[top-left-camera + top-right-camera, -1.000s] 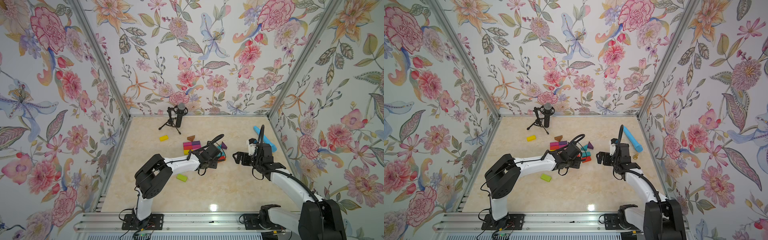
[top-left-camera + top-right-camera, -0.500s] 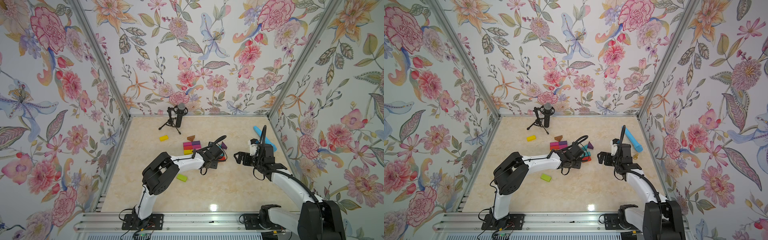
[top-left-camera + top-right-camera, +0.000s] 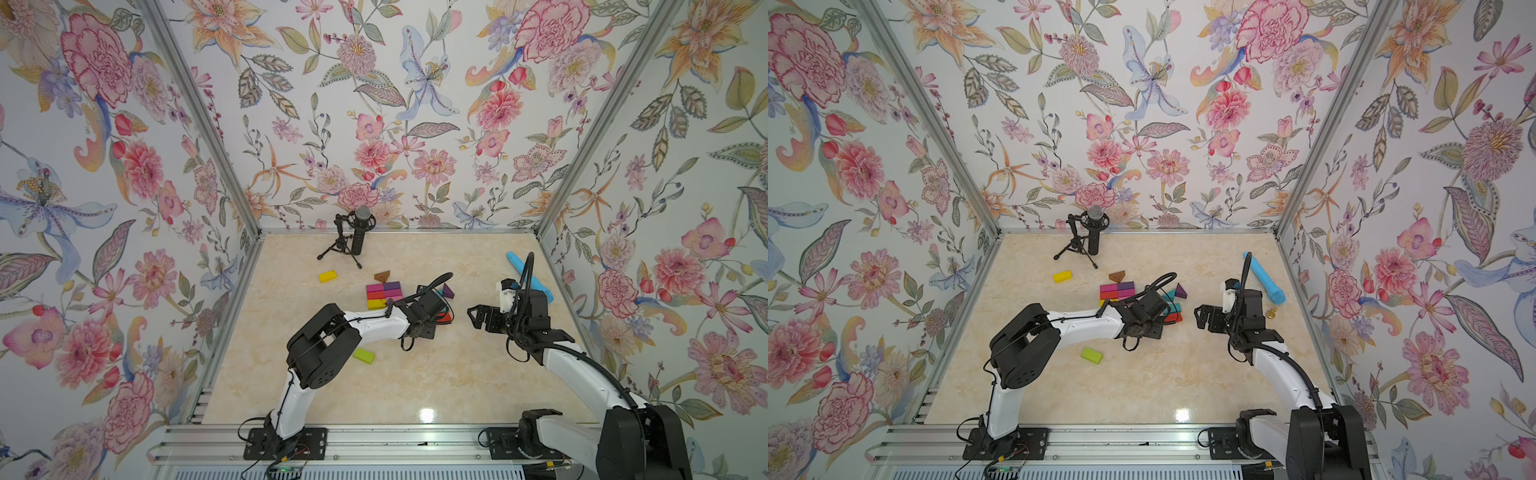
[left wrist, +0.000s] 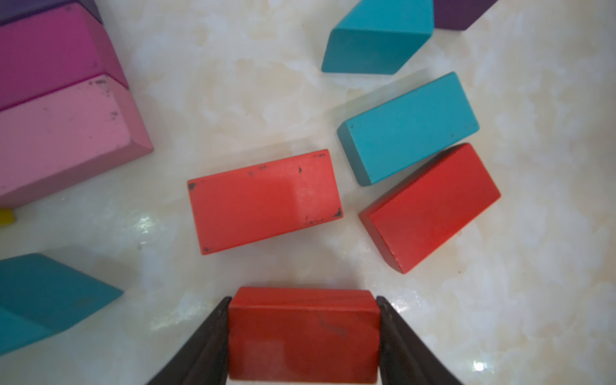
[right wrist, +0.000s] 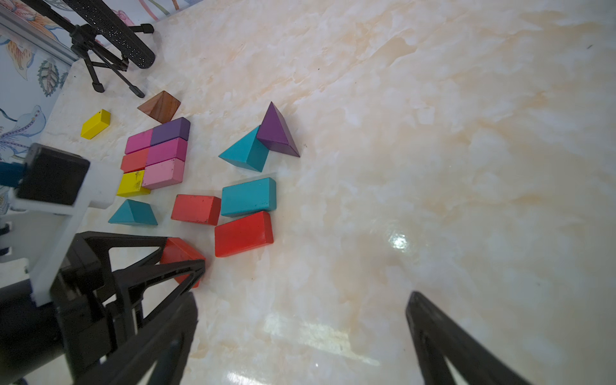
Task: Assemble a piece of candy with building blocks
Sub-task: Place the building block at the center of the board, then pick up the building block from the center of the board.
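A red brick (image 4: 304,340) is clamped between the left gripper's (image 4: 303,300) jaws. The right gripper (image 5: 301,296) is held wide open, empty.

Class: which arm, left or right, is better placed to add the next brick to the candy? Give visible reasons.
Left. The left gripper has a red brick between its fingers, close to the assembled bricks. The right gripper is open, empty and farther from them.

Marbled tabletop (image 3: 415,374) carrying scattered building blocks (image 3: 384,293), microphone tripod (image 3: 356,241) standing at the back, light-blue stick (image 3: 1264,276) lying near an edge.
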{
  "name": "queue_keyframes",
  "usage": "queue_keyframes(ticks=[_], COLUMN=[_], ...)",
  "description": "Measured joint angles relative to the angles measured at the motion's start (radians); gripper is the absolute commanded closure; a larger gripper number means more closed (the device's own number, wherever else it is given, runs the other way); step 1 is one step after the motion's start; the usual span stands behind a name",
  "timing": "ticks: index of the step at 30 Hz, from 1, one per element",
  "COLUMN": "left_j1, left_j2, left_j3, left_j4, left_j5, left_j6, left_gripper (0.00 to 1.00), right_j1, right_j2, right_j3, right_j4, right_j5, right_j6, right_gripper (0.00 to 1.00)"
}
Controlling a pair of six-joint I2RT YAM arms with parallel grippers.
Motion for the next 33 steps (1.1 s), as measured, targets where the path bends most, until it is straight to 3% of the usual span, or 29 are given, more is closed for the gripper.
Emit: queue_keyframes(ticks=[3,8,12,18,22,27,33], left_j1=[0.000,-0.001,-0.004,0.006,0.104,0.183,0.183], left_j2=[0.000,-0.041,-0.183,-0.571,-0.753,-0.737,-0.692], left_j3=[0.000,0.000,-0.021,-0.133,-0.346,-0.555,-0.614], left_j4=[0.002,-0.008,-0.011,-0.109,-0.141,-0.201,-0.212], left_j5=[0.008,0.051,0.107,0.097,0.102,0.108,0.125], left_j6=[0.005,0.037,0.066,0.111,0.123,0.135,0.158], left_gripper=[0.06,0.05,0.04,0.03,0.01,0.01,0.01], right_j1=[0.000,0.000,0.026,0.277,0.487,0.651,0.729], right_j2=[-0.014,-0.032,-0.046,-0.053,-0.062,-0.023,0.055], right_j3=[0.000,0.000,0.000,0.000,-0.026,-0.045,-0.067], right_j4=[0.000,-0.002,-0.016,-0.030,0.051,0.158,0.275], right_j5=[0.000,0.000,0.001,0.029,0.023,0.004,-0.047], right_j6=[0.007,0.011,0.010,-0.005,-0.013,-0.013,-0.012], right_gripper=[0.00,0.00,0.00,0.00,0.00,0.00,0.00])
